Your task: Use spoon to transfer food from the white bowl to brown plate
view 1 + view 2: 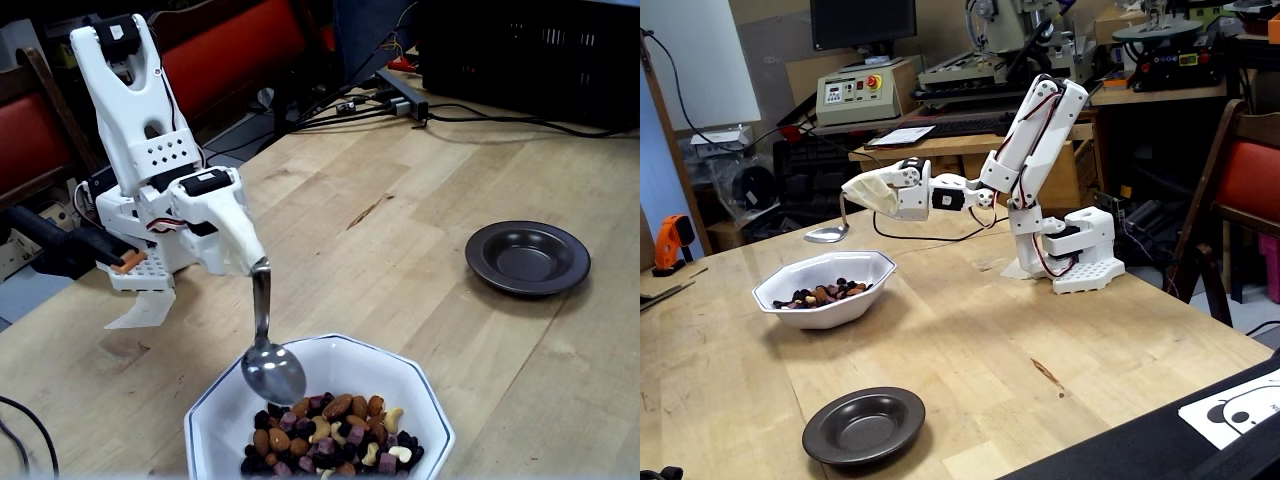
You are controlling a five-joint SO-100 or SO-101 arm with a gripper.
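My tool (252,262) grips the spoon (268,352), handle near upright, its scoop hanging above the white bowl (820,289)'s far rim; the food (330,440) lies nearer the camera and below.

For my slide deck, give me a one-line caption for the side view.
Pincer holds the spoon above the white bowl of food; brown plate empty.

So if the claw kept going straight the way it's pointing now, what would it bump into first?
The claw points forward and a little down, holding the spoon above the far rim of the white bowl. Going straight on, the spoon would probably meet the wooden table just beyond the bowl, though depth is hard to judge.
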